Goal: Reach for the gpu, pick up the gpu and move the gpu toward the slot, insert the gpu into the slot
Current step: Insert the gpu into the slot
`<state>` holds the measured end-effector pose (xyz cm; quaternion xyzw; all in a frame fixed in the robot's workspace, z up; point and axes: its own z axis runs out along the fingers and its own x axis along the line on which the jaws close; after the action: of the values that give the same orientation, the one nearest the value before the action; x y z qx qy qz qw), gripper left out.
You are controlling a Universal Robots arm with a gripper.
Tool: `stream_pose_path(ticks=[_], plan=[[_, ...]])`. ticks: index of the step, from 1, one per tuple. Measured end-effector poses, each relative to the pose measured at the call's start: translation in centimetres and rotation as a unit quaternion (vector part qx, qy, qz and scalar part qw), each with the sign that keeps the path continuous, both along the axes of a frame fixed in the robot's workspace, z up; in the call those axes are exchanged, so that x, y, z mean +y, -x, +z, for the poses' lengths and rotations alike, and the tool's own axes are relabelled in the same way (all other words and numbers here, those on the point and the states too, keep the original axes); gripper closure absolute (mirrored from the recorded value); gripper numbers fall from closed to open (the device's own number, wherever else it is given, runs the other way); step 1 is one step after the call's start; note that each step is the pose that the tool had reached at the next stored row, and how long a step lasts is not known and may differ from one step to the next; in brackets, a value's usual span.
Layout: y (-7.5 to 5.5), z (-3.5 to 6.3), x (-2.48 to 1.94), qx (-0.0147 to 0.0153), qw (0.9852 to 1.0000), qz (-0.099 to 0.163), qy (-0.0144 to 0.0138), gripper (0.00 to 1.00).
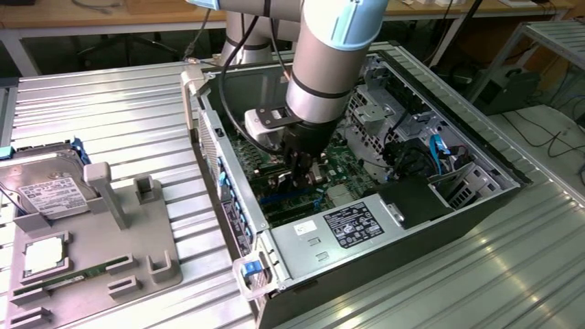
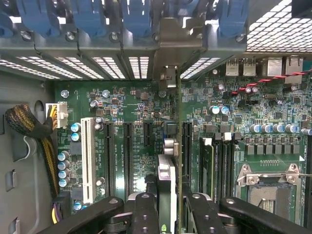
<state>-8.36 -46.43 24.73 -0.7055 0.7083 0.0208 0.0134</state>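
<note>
So the gripper was clamped on the gpu, card held edge-on down inside the open PC case, its silver bracket end up against the rear slot openings at 12 o'clock in the wrist view. The slot sat right under the card; I couldn't tell if the edge was actually seated.

My worry: if the card was a hair off line, pushing would have jammed it on the connector lip or flexed the motherboard. The bracket could also have snagged on the rear frame.

Crowded neighbourhood too. Black expansion slots and a white slot ran parallel toward 9 o'clock, memory slots and the processor socket toward 3 to 4. Outside the case, at 8 o'clock in the exterior view, the hard drive sat on the grey fixture.
</note>
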Motion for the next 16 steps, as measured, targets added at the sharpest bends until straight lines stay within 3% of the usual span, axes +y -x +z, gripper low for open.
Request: stream_pose_path(ticks=[16], plan=[[0.15,-0.21,0.0,0.0001,1.0,0.0,0.0,0.72]])
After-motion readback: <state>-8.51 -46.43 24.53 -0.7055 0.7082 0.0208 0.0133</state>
